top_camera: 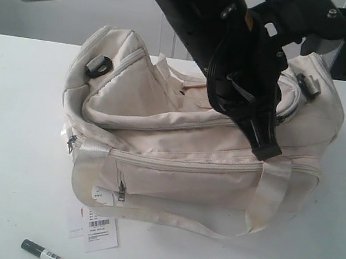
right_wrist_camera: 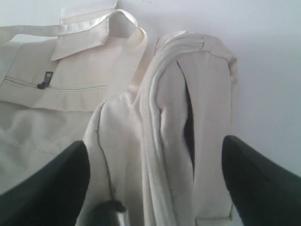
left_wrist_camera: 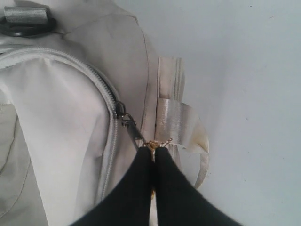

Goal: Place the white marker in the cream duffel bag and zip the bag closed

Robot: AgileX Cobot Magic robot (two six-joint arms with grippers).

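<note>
While your left gripper pinches the zip pull and your right gripper gapes over the bag, print on tag and marker is unreadable.

The cream duffel bag rests on its base on the white table, long side facing forward. The fabric is soft and slumped. The curved top opening gapes over the left and middle of the bag, and the top panel sags inward. The zipper pull sits toward the right end, just beside a glossy webbing handle. The front pocket zip runs straight and appears closed. A white barcode tag lies flat on the table at the left front corner.

The white marker lies flat on the table in front of the bag, near the tag but apart from it. Its dark cap points left, and its barrel is cut off by the bottom edge of the exterior view.
</note>
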